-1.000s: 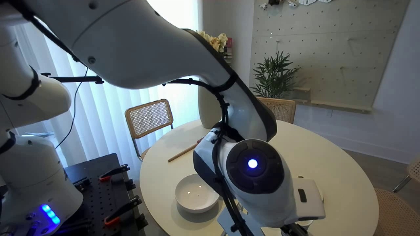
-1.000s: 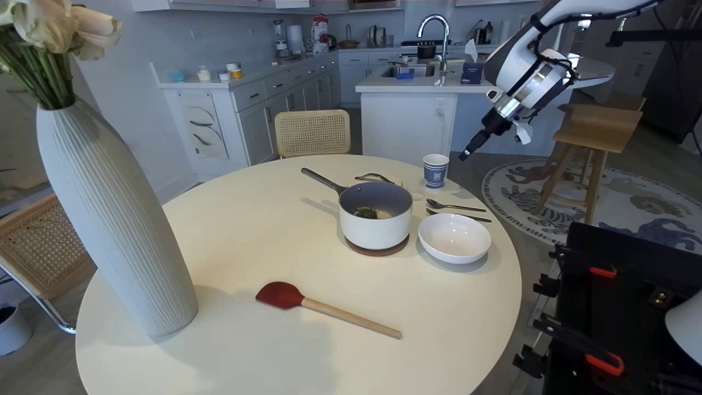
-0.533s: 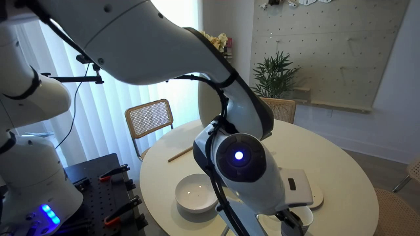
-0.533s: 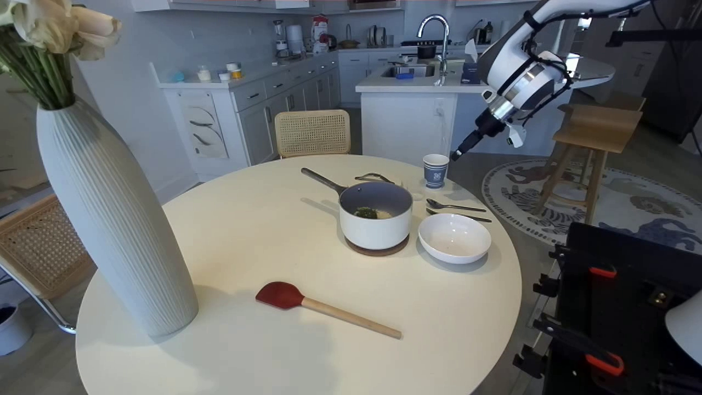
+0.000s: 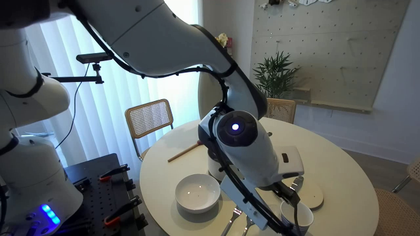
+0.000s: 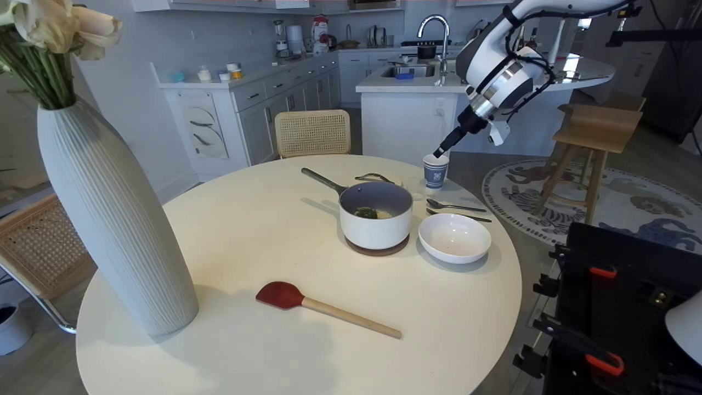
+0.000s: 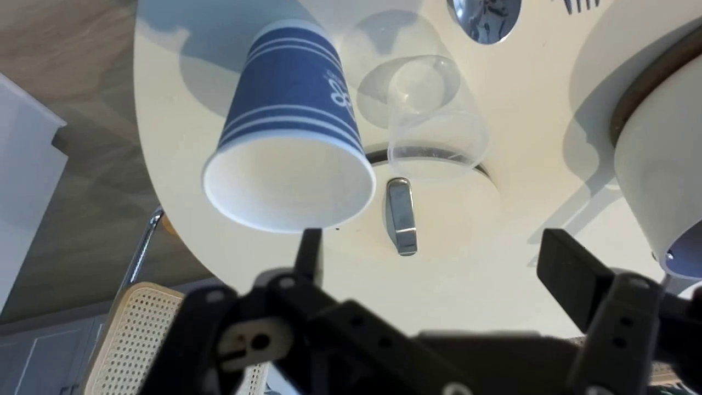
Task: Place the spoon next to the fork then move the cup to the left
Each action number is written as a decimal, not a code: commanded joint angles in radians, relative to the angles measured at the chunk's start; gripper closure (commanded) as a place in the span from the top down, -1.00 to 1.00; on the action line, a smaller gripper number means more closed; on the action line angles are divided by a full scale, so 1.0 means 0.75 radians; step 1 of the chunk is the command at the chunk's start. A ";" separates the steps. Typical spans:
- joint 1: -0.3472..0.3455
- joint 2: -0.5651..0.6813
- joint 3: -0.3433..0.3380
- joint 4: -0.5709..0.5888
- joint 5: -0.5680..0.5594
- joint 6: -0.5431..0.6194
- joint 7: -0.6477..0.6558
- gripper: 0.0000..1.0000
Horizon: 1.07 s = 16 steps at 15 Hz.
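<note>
At the edge of a round cream table (image 6: 219,247): one paper cup (image 7: 288,123), upright. The wrist view gives its blue wall and white bands; an exterior view gives chiefly its pale inside (image 5: 305,214). Beside it, one clear cup (image 7: 433,118), distinct in the wrist view only. Item, one metal bar (image 7: 403,216) on a pale disc (image 5: 311,196). Item, one fork (image 5: 234,216) and, just beside it, one spoon (image 5: 249,223), both between the paper cup and a white bowl (image 6: 455,258); the wrist view keeps merely the fork's tines and part of the spoon's head. Item, one pot (image 6: 375,230) on a brown trivet (image 6: 378,252); its contents (image 6: 366,213) (green and pale yellow) show in an exterior view, while in an exterior view the white arm (image 5: 183,49) hides much of it. Item, one spatula (image 6: 329,310), red head, wooden handle. Item, one ribbed vase (image 6: 120,219) holding pale flowers (image 6: 71,27).

Room: cane-backed chairs (image 5: 149,118), leafy plant (image 5: 275,75), pegboard (image 5: 338,55); kitchen island (image 6: 411,120), wooden stool (image 6: 598,123), patterned rug (image 6: 658,192).

Pose: the arm slants down, in both exterior views, to the paper cup. Its gripper (image 7: 436,247) stands wide, fingers well apart, the tips near the cup's rim (whether they touch it cannot be told).
</note>
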 commanded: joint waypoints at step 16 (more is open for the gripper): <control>0.779 0.334 -0.792 0.798 -1.079 -0.753 1.035 1.00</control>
